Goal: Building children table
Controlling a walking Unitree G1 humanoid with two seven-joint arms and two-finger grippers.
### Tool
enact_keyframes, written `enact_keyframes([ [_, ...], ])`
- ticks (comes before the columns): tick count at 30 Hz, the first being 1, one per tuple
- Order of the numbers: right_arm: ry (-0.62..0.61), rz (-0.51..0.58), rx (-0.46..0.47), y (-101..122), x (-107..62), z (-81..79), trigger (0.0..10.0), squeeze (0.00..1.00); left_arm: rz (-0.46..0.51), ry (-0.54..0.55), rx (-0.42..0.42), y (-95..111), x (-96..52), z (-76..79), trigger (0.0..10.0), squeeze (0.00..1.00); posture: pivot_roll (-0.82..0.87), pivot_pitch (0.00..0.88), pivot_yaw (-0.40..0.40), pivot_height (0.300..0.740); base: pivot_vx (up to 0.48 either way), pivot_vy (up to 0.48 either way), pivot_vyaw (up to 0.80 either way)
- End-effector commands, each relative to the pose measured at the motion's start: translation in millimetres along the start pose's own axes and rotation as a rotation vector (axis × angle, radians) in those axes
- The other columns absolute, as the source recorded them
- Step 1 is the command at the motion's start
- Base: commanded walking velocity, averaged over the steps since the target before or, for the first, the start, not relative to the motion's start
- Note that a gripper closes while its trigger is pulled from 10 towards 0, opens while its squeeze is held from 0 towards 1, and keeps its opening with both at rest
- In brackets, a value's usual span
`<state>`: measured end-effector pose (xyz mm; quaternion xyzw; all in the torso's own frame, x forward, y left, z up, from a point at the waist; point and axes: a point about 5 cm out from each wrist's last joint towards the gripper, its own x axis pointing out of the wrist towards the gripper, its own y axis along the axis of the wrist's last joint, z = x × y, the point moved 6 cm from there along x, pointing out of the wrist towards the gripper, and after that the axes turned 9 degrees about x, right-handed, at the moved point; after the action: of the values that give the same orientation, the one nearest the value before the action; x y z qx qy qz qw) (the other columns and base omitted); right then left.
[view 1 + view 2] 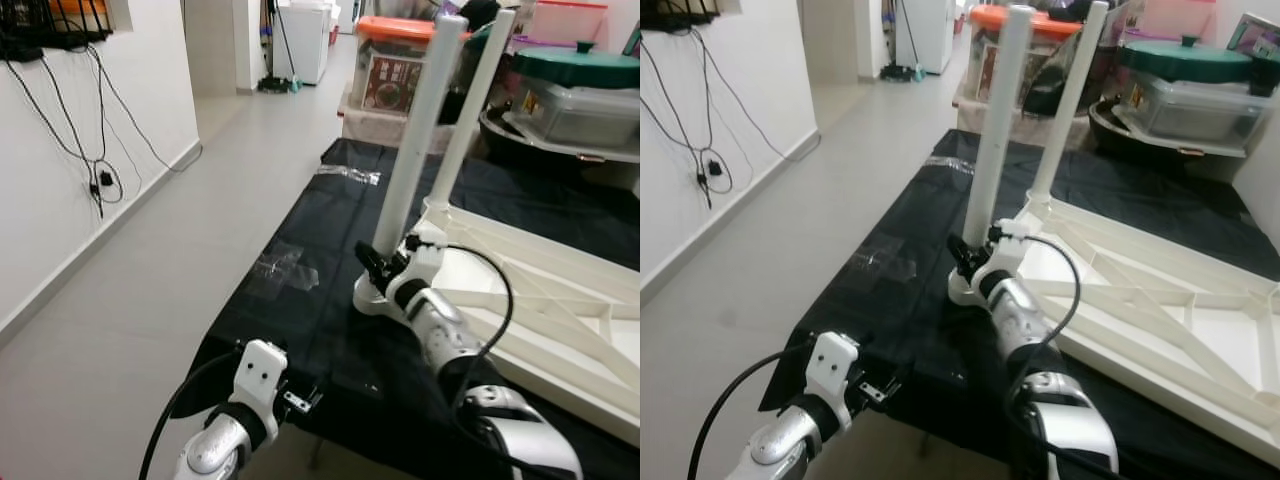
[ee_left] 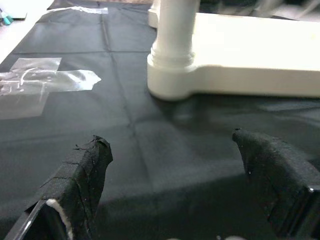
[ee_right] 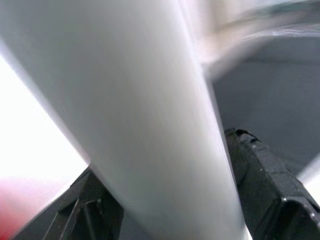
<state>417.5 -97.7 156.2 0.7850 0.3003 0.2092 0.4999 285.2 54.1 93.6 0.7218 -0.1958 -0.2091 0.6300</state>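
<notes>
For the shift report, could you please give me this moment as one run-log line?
step: leg fitting | right tool: shut on near table leg at its base | left tool: open, over black sheet | tabletop: upside down

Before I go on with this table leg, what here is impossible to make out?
- Near leg's seating in the corner socket: head views, right tool covers the joint.
- Right tool's contact with that leg: right wrist view, too close and blurred.
- Tabletop's far corners: cut off by the frame edge.
- Left tool: open over the black cloth.
</notes>
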Motion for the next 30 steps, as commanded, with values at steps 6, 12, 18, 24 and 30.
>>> enact_keyframes([
  [6, 0.391, -0.214, -0.099, -23, -0.4, -52.6, 10.0, 0.00, -0.005, -0.007, 0.002, -1, 1.7, 1.0, 10.0, 0.00, 0.16, 0.000, -0.090, 0.740, 0.000, 0.000, 0.00],
  [12, 0.509, -0.369, -0.222, -46, -2.6, -61.6, 5.9, 0.00, -0.005, -0.001, 0.005, -1, 1.6, 0.4, 10.0, 0.00, 0.17, 0.000, -0.092, 0.740, 0.000, 0.000, 0.00],
  [18, 0.517, -0.337, -0.229, -44, 2.7, -67.1, 0.0, 0.00, -0.006, 0.001, 0.006, -1, 1.1, 0.3, 10.0, 0.00, 0.17, 0.000, -0.093, 0.740, 0.000, 0.000, 0.00],
  [24, 0.183, -0.098, -0.147, -14, 24.5, -40.2, 0.0, 0.00, -0.007, -0.001, 0.003, -2, 1.2, 0.0, 10.0, 0.00, 0.16, 0.000, -0.088, 0.740, 0.000, 0.000, 0.00],
  [30, -0.511, 0.108, -0.074, 6, 6.8, 42.6, 0.0, 0.00, -0.008, -0.003, 0.002, -3, 1.3, 0.1, 10.0, 0.00, 0.16, 0.000, -0.086, 0.740, 0.000, 0.000, 0.00],
])
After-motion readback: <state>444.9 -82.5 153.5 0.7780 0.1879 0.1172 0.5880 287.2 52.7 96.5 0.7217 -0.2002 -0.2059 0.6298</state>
